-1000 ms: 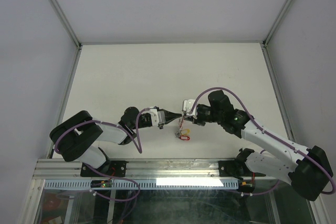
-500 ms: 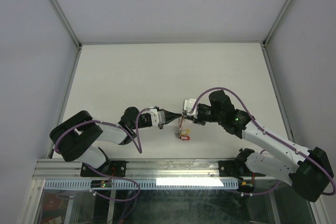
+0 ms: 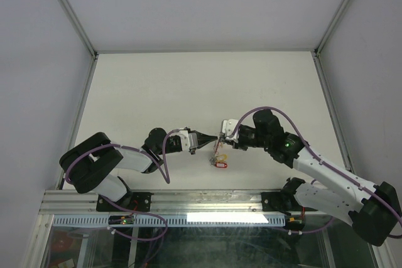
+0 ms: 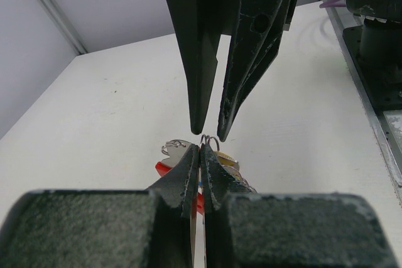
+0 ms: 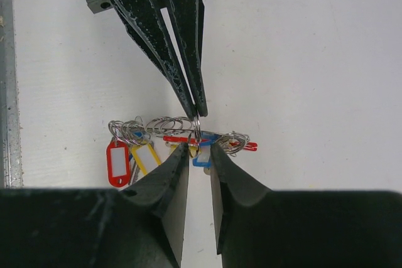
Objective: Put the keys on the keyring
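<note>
The keyring [image 5: 178, 138] is between the two end effectors, out over the near half of the worktop [image 3: 188, 86]. Its red arc and grey bar run crosswise in the right wrist view. The keys [image 5: 129, 131] are already bunched along it by their silvery wire split rings. A red tag [image 5: 117, 163] is at the end of the keyring nearest the metal rail, and a yellow tag [image 5: 146, 155] is just beside it. A blue tag [image 5: 202, 157] is at the keyring's middle. The bunch hangs free above the worktop.

The left end effector [image 5: 198, 112] reaches the keyring's middle with its fingers pressed fully together. Its tips pinch one thin wire ring that stands up from the bar.

The right end effector [image 5: 199, 150] faces it from the opposite side of the keyring. Its fingers are parted by a narrow gap, one on each side of the blue tag, and they grip nothing. Its tips are just short of the pinched ring.
</note>
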`<action>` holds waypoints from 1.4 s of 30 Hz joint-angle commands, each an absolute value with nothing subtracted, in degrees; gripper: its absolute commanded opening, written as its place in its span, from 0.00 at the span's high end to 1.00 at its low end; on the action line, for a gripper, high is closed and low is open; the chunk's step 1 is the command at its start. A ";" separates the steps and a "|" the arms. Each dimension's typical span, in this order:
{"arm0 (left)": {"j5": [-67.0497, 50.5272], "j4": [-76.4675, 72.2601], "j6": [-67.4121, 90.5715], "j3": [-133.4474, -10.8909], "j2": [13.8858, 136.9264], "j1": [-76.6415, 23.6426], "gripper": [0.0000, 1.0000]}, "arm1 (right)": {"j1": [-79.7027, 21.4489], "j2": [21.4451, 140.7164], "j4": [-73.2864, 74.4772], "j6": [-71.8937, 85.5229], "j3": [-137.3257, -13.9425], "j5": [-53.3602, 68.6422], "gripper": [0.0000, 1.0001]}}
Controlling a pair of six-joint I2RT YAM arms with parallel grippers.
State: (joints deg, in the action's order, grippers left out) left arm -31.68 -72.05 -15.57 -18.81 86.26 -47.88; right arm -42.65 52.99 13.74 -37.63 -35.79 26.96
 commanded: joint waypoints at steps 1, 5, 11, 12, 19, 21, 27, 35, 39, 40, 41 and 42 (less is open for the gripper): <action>-33.00 -74.29 -15.82 -19.11 86.55 -47.29 1.00 | -42.98 52.46 11.47 -38.14 -37.66 26.66 0.77; -33.05 -74.26 -15.91 -19.16 86.57 -47.29 1.00 | -42.93 54.09 10.41 -38.13 -37.95 27.61 0.76; -33.13 -74.22 -15.90 -19.20 86.56 -47.29 1.00 | -42.98 55.66 9.45 -37.99 -38.17 28.68 0.76; -33.13 -74.22 -15.91 -19.21 86.57 -47.29 1.00 | -42.98 55.76 9.29 -37.86 -38.15 28.80 0.76; -33.18 -74.18 -15.95 -19.24 86.66 -47.31 1.00 | -42.98 56.34 8.15 -37.10 -38.50 30.13 0.78; -33.21 -74.11 -16.00 -19.24 86.65 -47.33 1.00 | -43.91 56.42 7.85 -37.01 -38.50 30.35 0.78; -33.21 -74.24 -16.00 -19.24 86.83 -47.36 1.00 | -44.03 56.75 8.85 -36.56 -38.92 31.20 0.84; -32.96 -74.10 -15.84 -19.25 86.67 -47.29 1.00 | -44.08 56.80 15.53 -35.91 -41.67 30.41 1.00; -32.40 -72.50 -15.50 -19.98 86.30 -47.21 0.96 | -44.03 56.95 24.28 -37.34 -45.72 26.87 1.00; -32.33 -72.32 -15.33 -19.99 86.11 -47.24 0.89 | -44.03 57.35 26.79 -37.88 -46.92 25.83 1.00; -32.34 -72.29 -15.30 -20.03 86.04 -47.21 0.83 | -44.06 57.77 30.21 -38.54 -48.66 24.73 1.00; -32.32 -72.05 -15.29 -20.08 86.04 -47.24 0.78 | -44.04 58.27 31.88 -38.70 -49.52 23.91 1.00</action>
